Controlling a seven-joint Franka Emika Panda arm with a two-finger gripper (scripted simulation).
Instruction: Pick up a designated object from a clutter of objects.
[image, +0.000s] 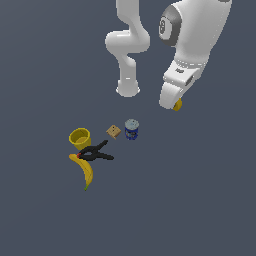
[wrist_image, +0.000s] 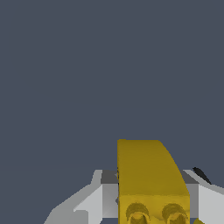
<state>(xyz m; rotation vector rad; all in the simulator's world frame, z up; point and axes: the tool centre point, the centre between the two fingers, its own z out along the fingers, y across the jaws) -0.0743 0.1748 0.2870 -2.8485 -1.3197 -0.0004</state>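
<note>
Since the yellow block (wrist_image: 151, 175) sits right between the claw (wrist_image: 153, 205) fingers in the wrist view, the relation that matters is pretty much settled: the block isn't off to any side of the claw, it's inside it. You can see grey finger (wrist_image: 94, 203) metal flanking it on both sides, and the block's long side runs out away from the camera, with two dark round spots on the near face. So the claw is pinching the block, fingers pressed against its sides as far as I can tell.

From the exterior view, only a sliver of yellow (image: 177, 104) pokes out below the arm's white hand (image: 175, 90). It looks lifted off the tabletop (image: 200, 200), though that's my read of the angle, not a sure thing.

Everything else is well apart from it, toward the exterior view's left: blue can (image: 131, 129), tan cube (image: 113, 131) just beside it, then the yellow cup (image: 79, 137), black clamp (image: 96, 153) and banana (image: 86, 172) bunched together.

My guess is the pickup is basically done and just needs holding steady.
</note>
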